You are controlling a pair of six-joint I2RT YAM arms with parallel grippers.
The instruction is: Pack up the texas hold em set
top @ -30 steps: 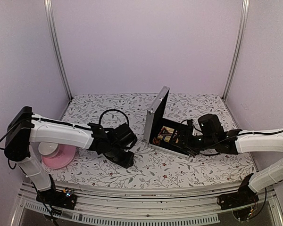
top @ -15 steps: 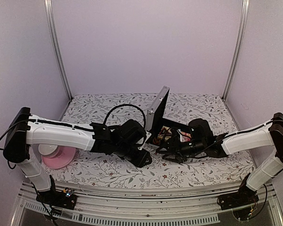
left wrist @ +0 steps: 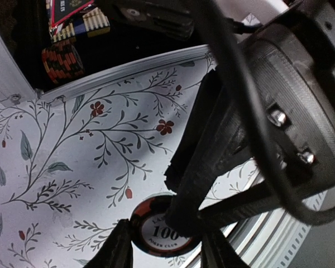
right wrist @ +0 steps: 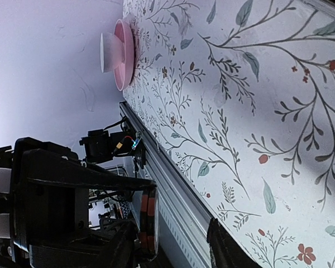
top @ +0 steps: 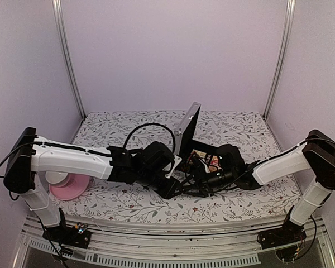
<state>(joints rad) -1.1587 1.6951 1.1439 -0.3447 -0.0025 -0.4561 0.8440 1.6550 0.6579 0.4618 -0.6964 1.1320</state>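
The silver case [top: 185,132] stands open at the table's middle, lid upright, black lining and card packs [top: 204,159] inside. In the left wrist view its rim [left wrist: 117,78], a card pack [left wrist: 72,11] and a stack of red chips [left wrist: 61,58] show. My left gripper [top: 170,190] is just in front of the case, shut on the edges of a red-and-black "100" poker chip [left wrist: 159,237]. In the right wrist view it shows as two stacked chips [right wrist: 149,223]. My right gripper [top: 188,180] is open around them, one finger [left wrist: 212,151] across the chip's face.
A pink plate [top: 75,187] with a white bowl [top: 57,177] sits at the front left, also in the right wrist view [right wrist: 123,53]. The table's front metal rail [right wrist: 178,195] runs right below both grippers. Floral cloth covers the table.
My left gripper has moved right to the front of the case. My right gripper has come left out of the case and now meets it at the chips.
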